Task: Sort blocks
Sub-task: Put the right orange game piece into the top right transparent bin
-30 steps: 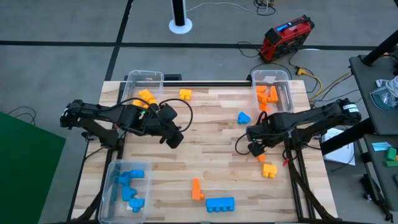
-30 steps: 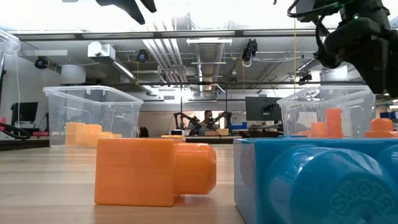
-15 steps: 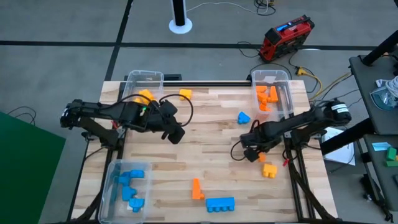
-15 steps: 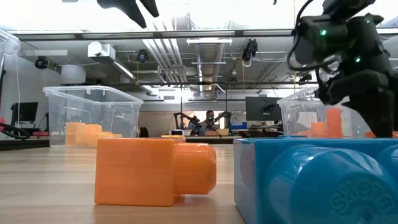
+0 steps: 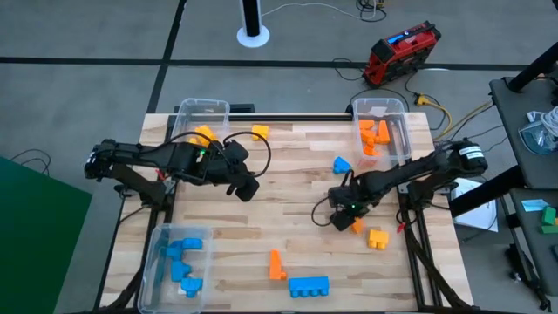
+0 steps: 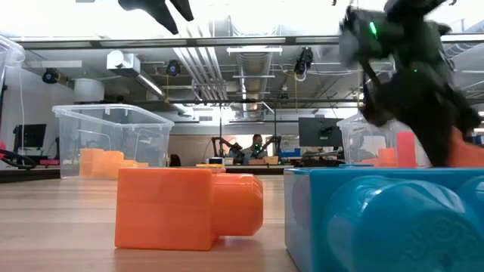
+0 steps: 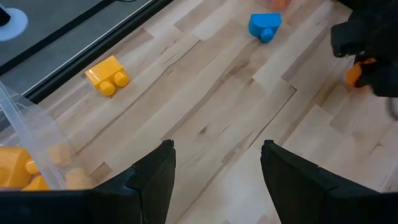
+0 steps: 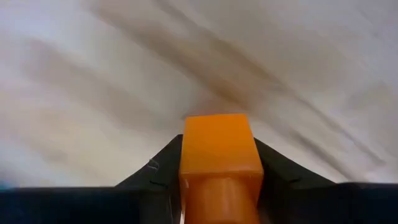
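Observation:
My right gripper point(image 5: 342, 219) is right of the table's middle, shut on a small orange block point(image 8: 217, 155), which also shows in the high view point(image 5: 356, 225). My left gripper point(image 5: 248, 187) hovers open left of centre, its fingers point(image 7: 152, 177) apart over bare wood. Loose blocks lie flat on the table: a yellow one point(image 5: 260, 132) at the far side, a blue one point(image 5: 341, 164), a yellow one point(image 5: 377, 237) beside my right gripper, and an orange one point(image 5: 276, 265) and a long blue one point(image 5: 308, 285) near the front edge. My right gripper pinches the orange block between its two fingers, one on each of its opposite sides point(image 8: 186, 168). The block's free end sticks out past the fingertips toward the table. Whether it is clear of the wood I cannot tell.
Three clear bins stand at the corners: far left point(image 5: 202, 118) with yellow blocks, far right point(image 5: 381, 113) with orange ones, near left point(image 5: 174, 262) with blue ones. Open wood lies between the two grippers. In the low view the orange block point(image 6: 189, 208) and the blue block point(image 6: 386, 219) loom large.
My right gripper has gone down and toward the table's left and near edges, and the orange block now sits between its fingers, shifted a little leftward. My left gripper has stayed almost where it was.

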Controlling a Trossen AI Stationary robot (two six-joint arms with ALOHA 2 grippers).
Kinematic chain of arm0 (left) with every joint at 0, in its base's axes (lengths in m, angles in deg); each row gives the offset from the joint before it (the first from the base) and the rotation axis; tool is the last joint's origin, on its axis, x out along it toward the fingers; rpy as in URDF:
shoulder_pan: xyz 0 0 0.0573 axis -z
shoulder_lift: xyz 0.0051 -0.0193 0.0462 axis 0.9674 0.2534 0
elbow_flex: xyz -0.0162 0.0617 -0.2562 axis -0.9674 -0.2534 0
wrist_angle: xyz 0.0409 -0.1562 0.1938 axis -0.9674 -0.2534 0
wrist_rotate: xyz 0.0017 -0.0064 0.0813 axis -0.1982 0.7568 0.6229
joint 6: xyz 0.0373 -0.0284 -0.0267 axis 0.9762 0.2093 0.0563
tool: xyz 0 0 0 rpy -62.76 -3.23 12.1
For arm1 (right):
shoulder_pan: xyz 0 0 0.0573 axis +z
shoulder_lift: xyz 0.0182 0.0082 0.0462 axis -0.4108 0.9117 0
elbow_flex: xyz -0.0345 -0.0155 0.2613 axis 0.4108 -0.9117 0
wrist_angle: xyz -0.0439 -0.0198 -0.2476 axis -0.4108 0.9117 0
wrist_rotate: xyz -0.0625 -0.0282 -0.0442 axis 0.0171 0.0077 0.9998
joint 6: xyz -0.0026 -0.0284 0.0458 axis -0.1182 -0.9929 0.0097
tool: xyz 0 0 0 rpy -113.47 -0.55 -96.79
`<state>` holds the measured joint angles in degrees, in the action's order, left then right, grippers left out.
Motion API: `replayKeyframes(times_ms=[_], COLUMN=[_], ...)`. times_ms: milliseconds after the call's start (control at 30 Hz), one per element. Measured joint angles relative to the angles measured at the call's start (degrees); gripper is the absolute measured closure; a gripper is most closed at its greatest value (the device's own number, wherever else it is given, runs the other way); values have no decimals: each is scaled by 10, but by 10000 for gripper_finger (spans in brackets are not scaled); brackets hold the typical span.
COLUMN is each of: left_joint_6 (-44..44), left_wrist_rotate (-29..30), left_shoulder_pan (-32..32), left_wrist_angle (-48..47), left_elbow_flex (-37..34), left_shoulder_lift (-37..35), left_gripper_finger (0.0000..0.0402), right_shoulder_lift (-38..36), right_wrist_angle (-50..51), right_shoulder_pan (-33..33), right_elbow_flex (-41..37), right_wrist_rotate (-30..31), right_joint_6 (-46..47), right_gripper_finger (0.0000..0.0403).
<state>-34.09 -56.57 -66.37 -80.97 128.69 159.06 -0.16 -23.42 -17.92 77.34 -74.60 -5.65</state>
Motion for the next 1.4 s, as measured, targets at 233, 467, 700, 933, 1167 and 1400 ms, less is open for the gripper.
replayKeyframes(times_ms=[233,467,700,933,1167,1400], left_joint_6=[0,3,6,6,19,19], left_wrist_rotate=[0,0,1,1,1,1], left_shoulder_pan=[0,-1,-1,-1,-1,-1], left_wrist_angle=[1,3,4,4,3,3], left_elbow_flex=[0,0,0,0,0,0], left_shoulder_lift=[0,0,0,0,0,0], left_gripper_finger=[190,190,190,190,190,190], right_shoulder_lift=[-44,-51,-52,-41,-38,-38], right_wrist_angle=[-13,6,39,242,268,269], right_shoulder_pan=[-36,-138,-275,-424,-477,-484], right_elbow_flex=[160,347,427,412,377,370], right_wrist_rotate=[121,322,374,444,453,474], right_joint_6=[-45,-190,-291,-248,-239,-233], right_gripper_finger=[282,282,282,282,282,264])
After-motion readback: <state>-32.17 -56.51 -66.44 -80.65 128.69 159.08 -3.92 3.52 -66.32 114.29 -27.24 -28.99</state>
